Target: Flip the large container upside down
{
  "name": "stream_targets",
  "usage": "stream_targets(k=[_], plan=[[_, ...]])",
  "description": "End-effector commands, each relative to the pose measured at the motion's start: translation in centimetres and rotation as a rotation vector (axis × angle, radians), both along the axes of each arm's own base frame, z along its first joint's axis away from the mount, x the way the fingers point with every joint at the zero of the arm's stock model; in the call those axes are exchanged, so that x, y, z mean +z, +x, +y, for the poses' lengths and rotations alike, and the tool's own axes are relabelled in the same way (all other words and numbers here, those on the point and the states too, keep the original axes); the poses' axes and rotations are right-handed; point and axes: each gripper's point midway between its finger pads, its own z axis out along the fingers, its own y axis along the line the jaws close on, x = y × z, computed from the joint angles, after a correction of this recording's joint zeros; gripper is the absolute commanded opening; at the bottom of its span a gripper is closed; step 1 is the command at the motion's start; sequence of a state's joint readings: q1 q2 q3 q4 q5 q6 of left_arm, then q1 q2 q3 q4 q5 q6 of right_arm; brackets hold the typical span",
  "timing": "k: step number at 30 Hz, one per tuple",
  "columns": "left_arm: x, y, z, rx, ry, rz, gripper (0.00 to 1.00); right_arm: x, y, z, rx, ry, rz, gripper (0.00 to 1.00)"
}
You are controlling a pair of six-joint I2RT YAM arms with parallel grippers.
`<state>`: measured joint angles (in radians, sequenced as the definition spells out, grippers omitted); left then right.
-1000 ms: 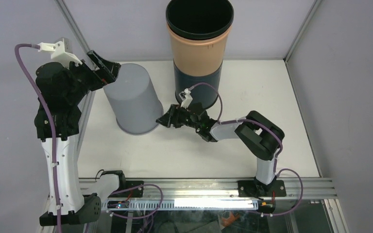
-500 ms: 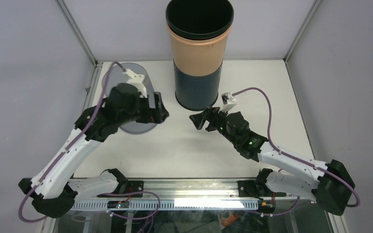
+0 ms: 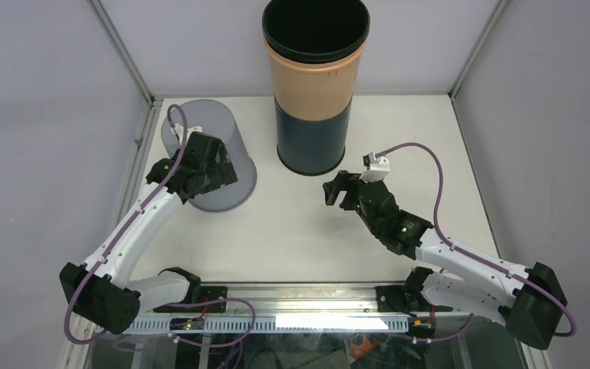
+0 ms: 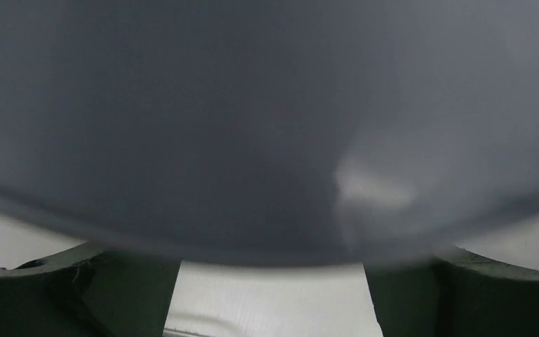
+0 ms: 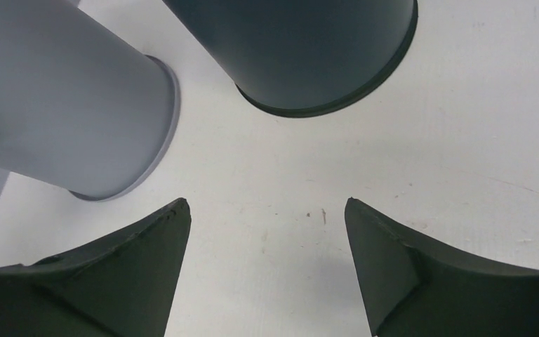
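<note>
The grey container [image 3: 219,123] stands mouth down at the left rear of the tabletop [image 3: 399,138]. Its closed base faces up and its wider rim lies flat on the surface, so by the look of it the turn is done. It reads as thin moulded plastic: probably light, fairly stiff, and smooth enough to slip. The tapered body is far too wide for one pair of fingers to span. A hold would have to pinch the wall at the rim or squeeze the sides between both arms. With the rim down, no edge is free to pinch.

The left gripper [image 3: 217,171] sits close against the near side of the container. In its wrist view the grey wall fills the frame, and the fingers [image 4: 63,295] are spread wide with bare tabletop between them, clasping nothing. The right gripper [image 3: 336,191] hangs over the middle of the tabletop, well apart from the container. Its fingers [image 5: 133,246] are likewise released and hold nothing.

A tall container [image 3: 315,84], peach above and dark below, stands upright at the rear centre. The tabletop is plain white and matt, with pale grey walls [image 3: 538,92] behind and on both sides.
</note>
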<state>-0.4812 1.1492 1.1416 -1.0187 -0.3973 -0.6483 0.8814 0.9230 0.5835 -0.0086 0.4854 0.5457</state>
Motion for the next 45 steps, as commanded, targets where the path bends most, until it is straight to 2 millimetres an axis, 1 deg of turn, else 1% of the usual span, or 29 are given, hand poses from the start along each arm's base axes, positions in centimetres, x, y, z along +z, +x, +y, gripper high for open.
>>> stream_targets(k=[1,3,6,7,8,10,11,13,15,16,18,19,20,21,22,23,24,27,29,31,32,33,34,35,37,38,40,42,45], plan=[[1.3,6.6,1.8,0.037,-0.059,-0.144,0.9,1.2,1.2,-0.6,-0.076,-0.027,-0.002,0.84],[1.5,9.7,3.0,0.053,-0.096,-0.178,0.91,1.9,1.5,-0.5,-0.071,-0.078,0.008,0.85],[2.5,14.0,4.6,0.083,-0.124,-0.232,0.92,3.0,1.8,-1.0,-0.086,-0.154,0.022,0.89],[2.2,15.4,5.3,0.105,-0.125,-0.227,0.93,3.6,2.0,-1.3,-0.107,-0.16,0.027,0.9],[2.3,16.8,6.0,0.12,-0.128,-0.231,0.93,4.1,2.0,-1.5,-0.103,-0.162,0.034,0.9],[2.8,18.7,7.0,0.143,-0.12,-0.241,0.93,5.4,1.9,-1.5,-0.078,-0.162,0.034,0.91],[3.5,19.3,7.2,0.146,-0.116,-0.254,0.93,6.1,1.8,-1.5,-0.066,-0.16,0.028,0.91],[5.4,19.7,6.6,0.119,-0.138,-0.29,0.93,7.9,1.7,-1.8,-0.042,-0.163,0.005,0.92],[8.1,19.4,5.5,0.072,-0.163,-0.348,0.94,10.3,2.1,-2.4,-0.019,-0.147,-0.016,0.93],[9.8,19.0,4.6,0.024,-0.179,-0.388,0.94,11.5,2.6,-3.0,-0.014,-0.14,-0.011,0.94],[14.0,18.2,2.3,-0.089,-0.216,-0.506,0.94,14.7,3.9,-3.9,0.009,-0.117,-0.001,0.96],[16.8,17.0,1.1,-0.147,-0.237,-0.583,0.95,16.1,4.5,-4.4,0.01,-0.112,0.0,0.97],[18.7,16.2,0.1,-0.192,-0.252,-0.63,0.96,18.6,5.0,-4.6,0.023,-0.1,-0.029,0.98],[20.2,15.4,-0.8,-0.232,-0.262,-0.662,0.97,20.3,5.4,-4.7,0.032,-0.093,-0.051,0.99],[21.4,14.7,-1.9,-0.273,-0.271,-0.68,0.97,21.4,5.8,-4.5,0.044,-0.09,-0.063,0.99],[22.4,13.9,-3.1,-0.323,-0.283,-0.696,0.98,22.7,6.2,-4.4,0.054,-0.086,-0.077,0.94],[23.4,12.9,-4.5,-0.391,-0.302,-0.713,0.99,23.6,6.6,-4.2,0.06,-0.083,-0.084,0.93],[25.6,9.9,-9.0,-0.569,-0.344,-0.765,0.99,25.9,8.0,-4.1,0.061,-0.06,-0.103,0.95],[27.7,8.7,-10.6,-0.621,-0.38,-0.803,0.99,27.6,9.1,-4.1,0.049,-0.04,-0.133,0.95],[29.3,8.1,-11.2,-0.646,-0.408,-0.829,0.99,29.4,10.2,-4.0,0.033,-0.013,-0.159,0.96],[30.0,7.8,-11.3,-0.652,-0.421,-0.84,0.99,30.2,10.7,-4.0,0.029,0.003,-0.169,0.95],[30.4,7.6,-11.4,-0.656,-0.431,-0.846,0.99,31.1,11.3,-4.1,0.017,0.027,-0.178,0.91],[30.8,7.5,-11.5,-0.659,-0.439,-0.854,0.99,31.8,12.0,-4.3,0.001,0.05,-0.185,0.83],[31.0,7.4,-11.6,-0.662,-0.445,-0.856,0.99,32.5,12.6,-4.4,-0.007,0.076,-0.196,0.79],[30.6,7.5,-11.6,-0.66,-0.448,-0.847,0.99,33.7,13.7,-4.8,-0.019,0.133,-0.218,0.74],[30.3,7.5,-11.5,-0.654,-0.449,-0.84,0.99,34.1,14.2,-5.1,-0.021,0.172,-0.225,0.7],[29.6,7.2,-11.4,-0.644,-0.449,-0.828,0.99,34.7,15.2,-5.7,-0.015,0.239,-0.237,0.65],[28.9,7.1,-11.2,-0.63,-0.451,-0.818,0.99,35.2,16.0,-6.1,0.004,0.288,-0.251,0.63],[28.4,6.8,-11.0,-0.624,-0.455,-0.81,0.99,35.7,16.6,-5.8,0.033,0.302,-0.266,0.62]])
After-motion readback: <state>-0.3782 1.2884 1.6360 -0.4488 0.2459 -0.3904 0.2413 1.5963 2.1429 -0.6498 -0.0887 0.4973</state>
